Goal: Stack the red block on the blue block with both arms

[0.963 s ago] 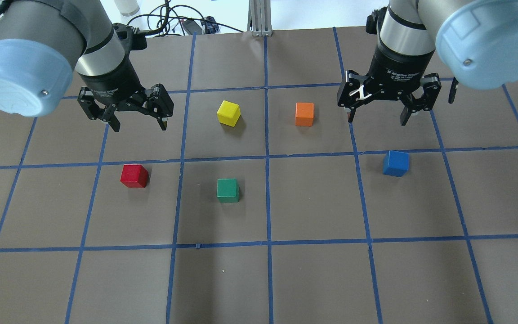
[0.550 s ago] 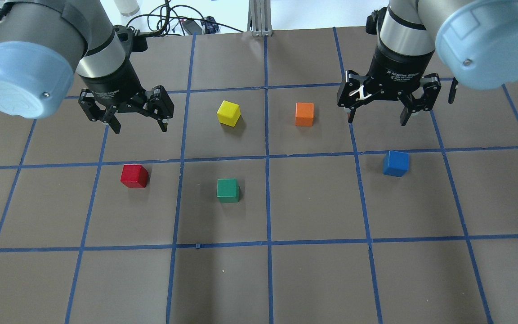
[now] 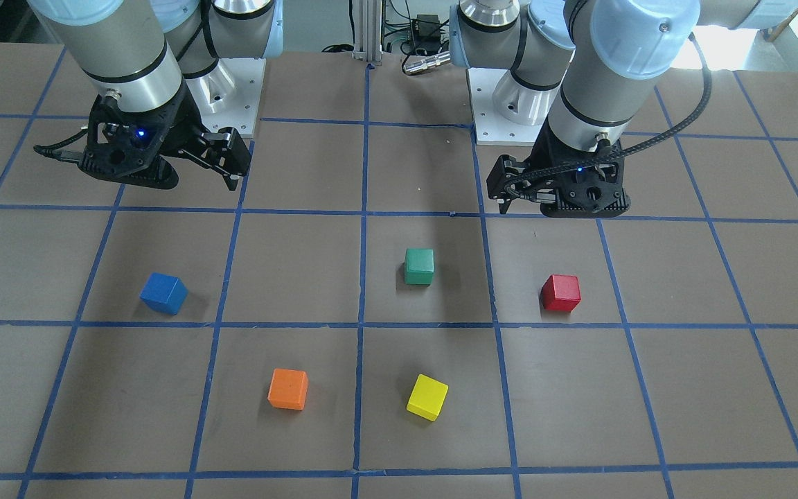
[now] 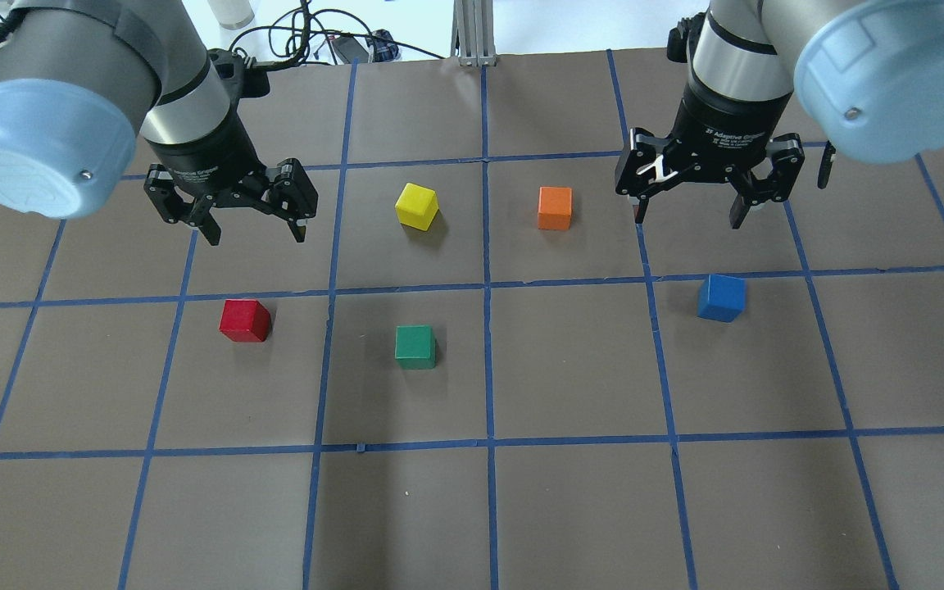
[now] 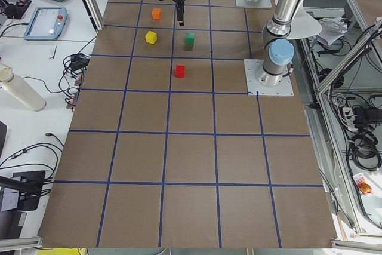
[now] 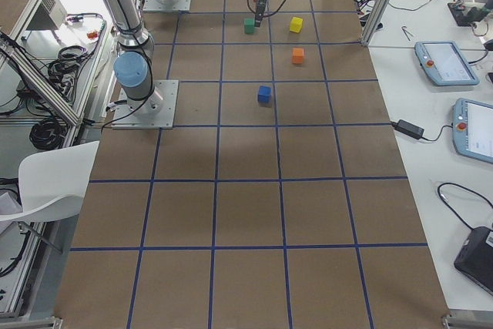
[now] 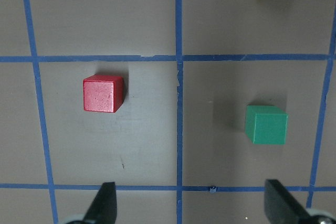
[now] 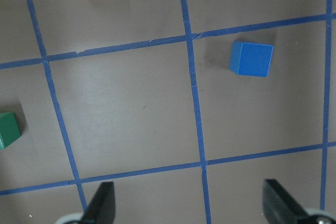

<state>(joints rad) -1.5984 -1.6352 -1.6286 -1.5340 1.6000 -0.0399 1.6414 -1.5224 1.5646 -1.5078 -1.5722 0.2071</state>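
Note:
The red block (image 4: 244, 319) sits on the brown table on my left side; it also shows in the front view (image 3: 560, 292) and the left wrist view (image 7: 103, 93). My left gripper (image 4: 256, 234) hovers open and empty above the table, beyond the red block. The blue block (image 4: 721, 297) sits on my right side and shows in the right wrist view (image 8: 251, 59). My right gripper (image 4: 688, 220) hovers open and empty, beyond the blue block. The two blocks lie far apart.
A green cube (image 4: 415, 346), a yellow cube (image 4: 416, 205) and an orange cube (image 4: 555, 207) stand between the two task blocks. Blue tape lines grid the table. Cables (image 4: 316, 41) and a metal post (image 4: 476, 33) are at the far edge.
My left gripper has hardly moved. My right gripper and all the blocks have not moved.

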